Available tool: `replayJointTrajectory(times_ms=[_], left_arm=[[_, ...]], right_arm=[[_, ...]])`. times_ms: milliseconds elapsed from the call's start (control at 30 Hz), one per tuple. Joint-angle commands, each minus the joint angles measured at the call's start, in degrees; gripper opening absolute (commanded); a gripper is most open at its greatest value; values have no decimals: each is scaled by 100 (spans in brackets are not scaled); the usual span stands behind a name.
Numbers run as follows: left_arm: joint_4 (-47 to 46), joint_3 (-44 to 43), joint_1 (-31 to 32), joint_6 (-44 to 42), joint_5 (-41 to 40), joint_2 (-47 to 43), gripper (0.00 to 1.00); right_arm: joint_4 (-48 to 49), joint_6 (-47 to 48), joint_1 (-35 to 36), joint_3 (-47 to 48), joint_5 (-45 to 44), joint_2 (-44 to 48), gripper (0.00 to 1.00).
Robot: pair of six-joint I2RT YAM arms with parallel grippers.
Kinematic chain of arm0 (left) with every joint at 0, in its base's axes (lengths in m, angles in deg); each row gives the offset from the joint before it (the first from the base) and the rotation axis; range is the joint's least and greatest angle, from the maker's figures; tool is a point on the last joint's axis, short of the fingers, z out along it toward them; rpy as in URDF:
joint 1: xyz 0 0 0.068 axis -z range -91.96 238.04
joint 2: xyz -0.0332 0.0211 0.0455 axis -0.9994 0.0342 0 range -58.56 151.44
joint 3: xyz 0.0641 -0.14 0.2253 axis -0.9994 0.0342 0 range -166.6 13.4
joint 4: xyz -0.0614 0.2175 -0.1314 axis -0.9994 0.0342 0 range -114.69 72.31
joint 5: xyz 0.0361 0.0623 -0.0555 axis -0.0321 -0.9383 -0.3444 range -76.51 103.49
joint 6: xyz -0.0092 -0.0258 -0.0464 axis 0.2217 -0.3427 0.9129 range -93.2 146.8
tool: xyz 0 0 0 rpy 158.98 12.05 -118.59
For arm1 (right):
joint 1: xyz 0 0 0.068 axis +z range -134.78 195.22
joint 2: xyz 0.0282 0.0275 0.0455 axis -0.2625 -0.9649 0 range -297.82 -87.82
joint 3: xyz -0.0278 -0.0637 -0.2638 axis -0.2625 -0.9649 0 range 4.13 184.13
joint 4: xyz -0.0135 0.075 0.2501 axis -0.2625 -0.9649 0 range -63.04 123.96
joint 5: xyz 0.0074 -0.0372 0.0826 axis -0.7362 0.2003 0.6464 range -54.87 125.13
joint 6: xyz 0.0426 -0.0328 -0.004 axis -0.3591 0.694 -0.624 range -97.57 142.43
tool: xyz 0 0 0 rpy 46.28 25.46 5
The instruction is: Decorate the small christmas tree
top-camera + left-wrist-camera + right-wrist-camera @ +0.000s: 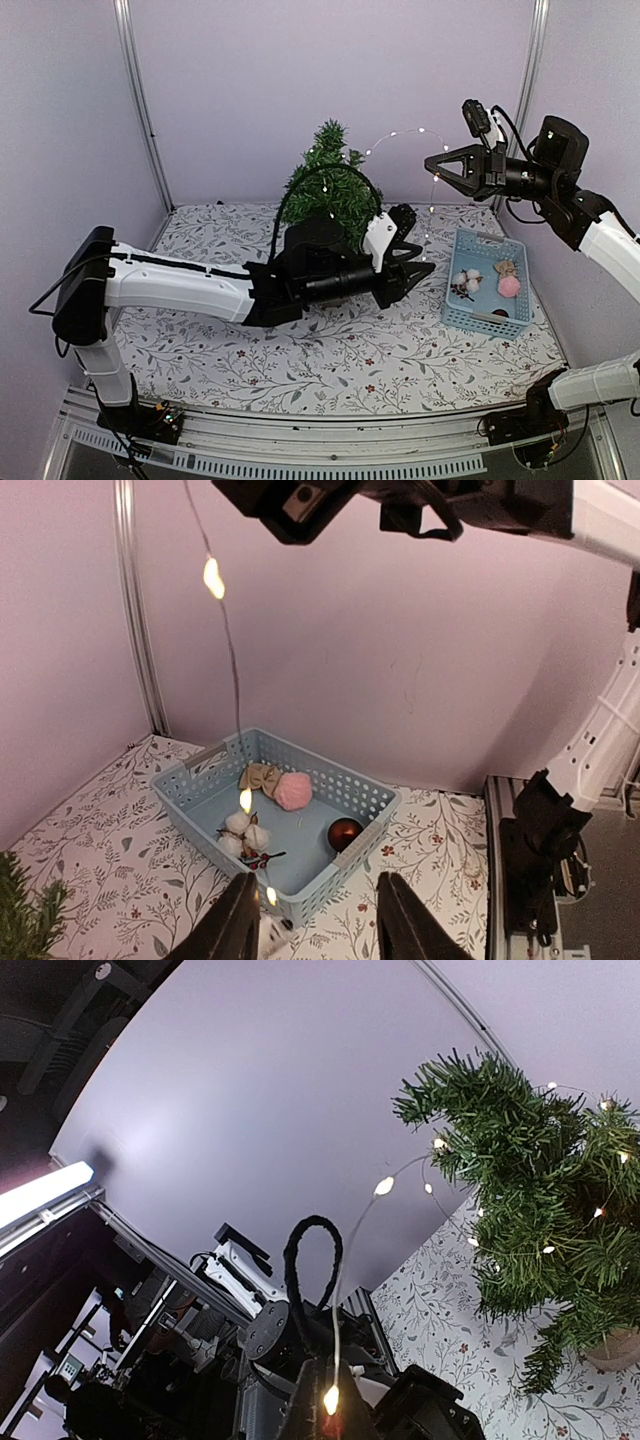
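small christmas tree (pixel 330 190): bristly, matt needles; base (pixel 615 1348) seen as tan wood
basket (pixel 340 780): smooth, perforated pale-blue plastic
ball (pixel 345 832): glossy, dark red
light string (pixel 385 1186): thin wire
table cover (pixel 330 350): matt, flower-printed

The left arm (pixel 170 280) wore white shell panels over black joints and a bulky black motor housing, with a thick black cable (pixel 289 1270) arching from its wrist. The right arm (pixel 610 240) matched it in white links and black joints, with a small black camera (pixel 478 118) above dark, wedge-shaped fingers (pixel 455 153).
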Motion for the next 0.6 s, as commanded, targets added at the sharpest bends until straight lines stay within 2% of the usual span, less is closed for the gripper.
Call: replayJointTrajectory(times_ms=[0,100,167,267,500,567], left_arm=[[60,-201,-185,186,-104,135,43],[133,-254,-221,217,-108,170,38],[192,-255,-239,217,-108,169,19],[106,-100,-244,189,15,70,0],[166,368,-203,162,145,-491,0],[424,515,-151,107,164,-724,0]], right_arm=[[203,-6,45,-34,105,-10,0],[243,-30,52,-22,148,-24,0],[243,-39,46,-16,162,-32,0],[245,-35,52,-16,163,-41,0],[74,70,57,-229,3,-14,0],[-31,160,58,-330,-8,-10,4]])
